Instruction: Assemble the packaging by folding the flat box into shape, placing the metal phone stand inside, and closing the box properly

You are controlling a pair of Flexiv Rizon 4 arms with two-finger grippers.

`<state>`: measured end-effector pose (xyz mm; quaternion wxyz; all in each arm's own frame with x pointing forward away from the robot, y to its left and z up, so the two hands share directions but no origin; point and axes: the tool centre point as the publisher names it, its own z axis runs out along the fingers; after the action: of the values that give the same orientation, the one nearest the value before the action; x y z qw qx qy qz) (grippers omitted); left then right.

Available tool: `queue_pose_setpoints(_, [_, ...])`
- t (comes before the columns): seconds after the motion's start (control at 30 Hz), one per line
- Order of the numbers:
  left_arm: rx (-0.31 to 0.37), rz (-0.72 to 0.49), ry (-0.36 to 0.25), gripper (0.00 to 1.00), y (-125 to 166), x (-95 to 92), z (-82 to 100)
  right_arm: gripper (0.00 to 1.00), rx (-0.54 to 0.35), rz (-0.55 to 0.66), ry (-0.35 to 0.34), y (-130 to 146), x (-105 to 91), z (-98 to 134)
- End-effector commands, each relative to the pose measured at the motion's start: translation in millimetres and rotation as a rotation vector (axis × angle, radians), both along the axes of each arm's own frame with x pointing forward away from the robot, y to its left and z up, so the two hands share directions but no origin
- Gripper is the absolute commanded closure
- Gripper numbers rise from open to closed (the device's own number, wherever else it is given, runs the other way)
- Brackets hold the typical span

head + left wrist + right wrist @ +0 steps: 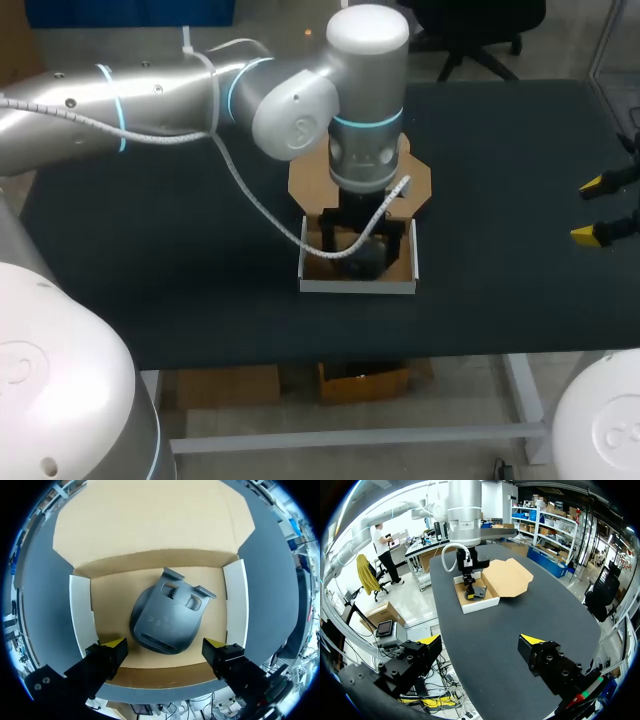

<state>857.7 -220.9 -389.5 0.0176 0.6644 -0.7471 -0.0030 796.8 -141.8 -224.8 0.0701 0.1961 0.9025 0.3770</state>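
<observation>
Your left gripper point(164, 647) is spread wide over the one box point(356, 286), which has white walls and a brown cardboard floor. The single phone stand point(165, 622), dark, smooth and rounded, lies inside. The lid flap point(145, 520) lies flat behind. Dark table point(150, 250) stretches to both sides. Your right gripper point(480, 640) hangs wide and holds nothing, near the right edge.

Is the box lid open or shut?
Open. The lid of the brown cardboard box lies flat beside it; the dark grey metal phone stand shows inside.
</observation>
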Motion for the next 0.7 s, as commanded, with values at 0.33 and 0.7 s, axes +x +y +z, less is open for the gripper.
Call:
queue_pose_setpoints(0.33, [0.001,0.03,0.008,0.0,-1.9,-22.9,-4.7,0.0,0.002,0.003,0.001,-1.0,-0.7,1.3])
queue_pose_setpoints(0.7, [0.005,0.054,0.019,0.0,-5.2,-44.6,-5.6,0.0,0.002,0.003,0.001,-1.0,-0.7,1.3])
